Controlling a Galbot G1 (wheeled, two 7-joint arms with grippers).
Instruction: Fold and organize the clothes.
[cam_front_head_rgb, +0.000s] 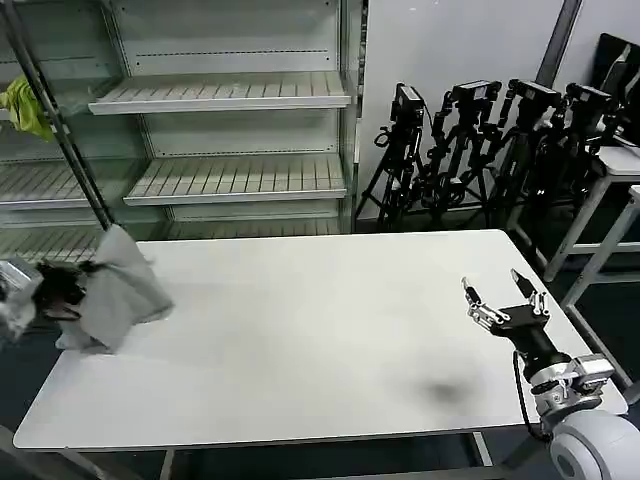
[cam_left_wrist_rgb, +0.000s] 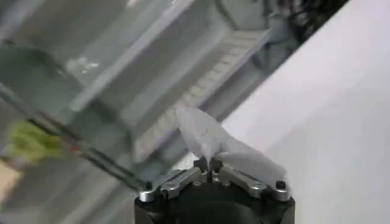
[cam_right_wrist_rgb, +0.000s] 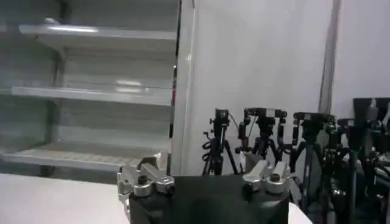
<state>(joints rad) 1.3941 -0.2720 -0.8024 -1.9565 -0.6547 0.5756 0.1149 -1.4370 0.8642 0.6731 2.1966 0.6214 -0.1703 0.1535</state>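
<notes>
at the left edge of the white worktop (cam_front_head_rgb: 300, 340), near its far left corner, the left pincer (cam_front_head_rgb: 50, 295) holds the light grey t-shirt (cam_front_head_rgb: 120, 290). the shirt is bunched together, and it hangs from the pincer partly over the worktop edge and partly outside it. i cannot tell if its lower part touches the surface. in the left wrist view the left pincer (cam_left_wrist_rgb: 209, 165) is clenched on a fold of the t-shirt (cam_left_wrist_rgb: 210, 143), and the cloth stands up from the fingertips like a small peak.

behind the worktop, on the left side, there is a metal shelf unit (cam_front_head_rgb: 220, 130) with slatted shelves. a yellow-green cloth (cam_front_head_rgb: 25, 105) hangs at its far left.

the middle of the worktop carries nothing, there is just a dark shadow spot toward the near right corner.

the right pincer (cam_front_head_rgb: 505, 298) is above the right part of the worktop, near the right edge, well apart from the t-shirt. its fingers are spread wide and they grasp nothing. in the right wrist view the right pincer (cam_right_wrist_rgb: 207, 176) is also released.

behind the far right corner, black camera tripods (cam_front_head_rgb: 480, 140) stand in a row beside the white wall.
</notes>
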